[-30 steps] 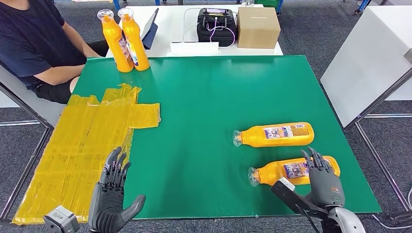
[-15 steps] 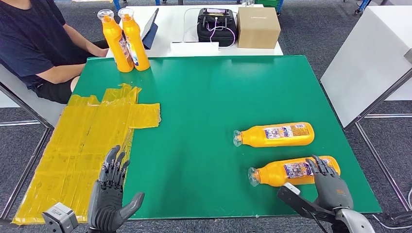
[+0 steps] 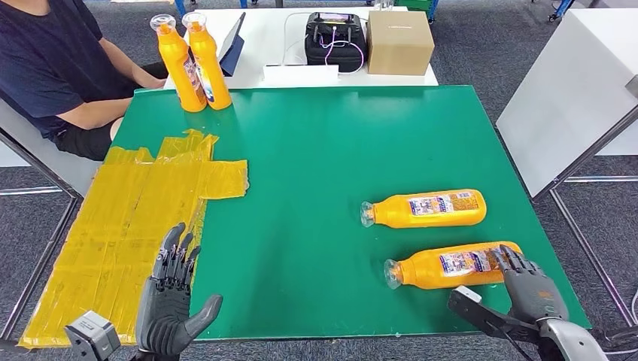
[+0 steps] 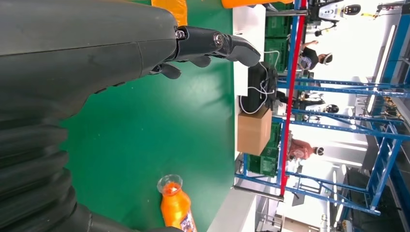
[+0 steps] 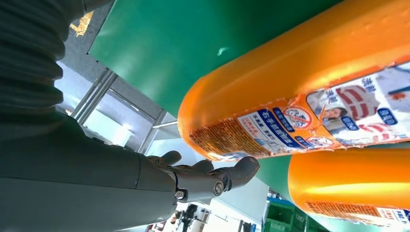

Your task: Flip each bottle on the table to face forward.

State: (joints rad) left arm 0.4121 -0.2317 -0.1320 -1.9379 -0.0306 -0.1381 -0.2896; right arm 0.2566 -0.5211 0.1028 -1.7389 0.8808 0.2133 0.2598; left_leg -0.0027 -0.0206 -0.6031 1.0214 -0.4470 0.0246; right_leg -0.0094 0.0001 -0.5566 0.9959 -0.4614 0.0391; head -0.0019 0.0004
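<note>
Two orange bottles lie on their sides on the green table, caps to the left: the nearer bottle and the farther bottle. Two more orange bottles stand upright at the far left corner. My right hand is at the base end of the nearer bottle, fingers apart, holding nothing. My left hand hovers open at the near left edge, over the yellow sheet.
A person in a dark shirt sits at the far left. Behind the green table a white table carries a cardboard box, a black case and a tablet. Another white table stands to the right.
My right hand has slid right and toward the near edge, from over the nearer bottle's label to its base end. The left hand has barely moved.
</note>
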